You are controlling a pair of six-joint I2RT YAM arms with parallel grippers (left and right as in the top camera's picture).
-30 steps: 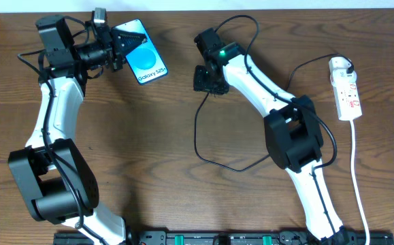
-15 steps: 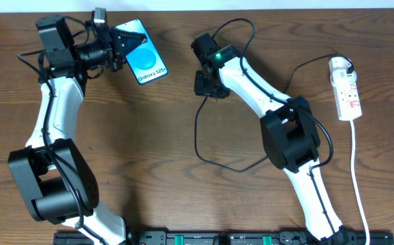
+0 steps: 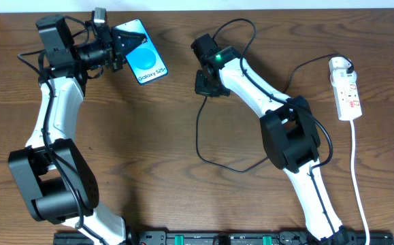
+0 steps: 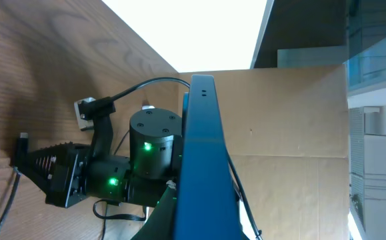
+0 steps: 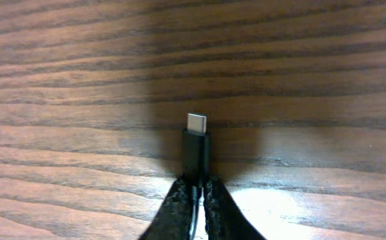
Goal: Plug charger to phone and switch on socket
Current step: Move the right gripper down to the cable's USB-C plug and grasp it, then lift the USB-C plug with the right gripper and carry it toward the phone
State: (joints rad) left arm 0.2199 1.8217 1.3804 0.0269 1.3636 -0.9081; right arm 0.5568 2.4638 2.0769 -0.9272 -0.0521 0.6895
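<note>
The phone [image 3: 142, 57] with its cyan-blue "Galaxy" screen is held at the far left of the table by my left gripper [image 3: 120, 46], which is shut on its upper end. In the left wrist view the phone [image 4: 205, 167] shows edge-on as a dark blue slab. My right gripper [image 3: 205, 83] is shut on the charger plug [image 5: 196, 148], whose metal tip points out over the wood. The black charger cable [image 3: 198, 136] loops down across the table and runs up to the white adapter [image 3: 341, 66] in the socket [image 3: 346, 92], a white power strip at the far right.
The strip's white cord [image 3: 360, 184] trails down the right side to the front edge. My right arm [image 4: 99, 173] shows in the left wrist view beyond the phone. A brown cardboard panel [image 4: 293, 133] stands behind it.
My right gripper with the plug has moved slightly down over the last second. The left arm and the phone have not moved.
</note>
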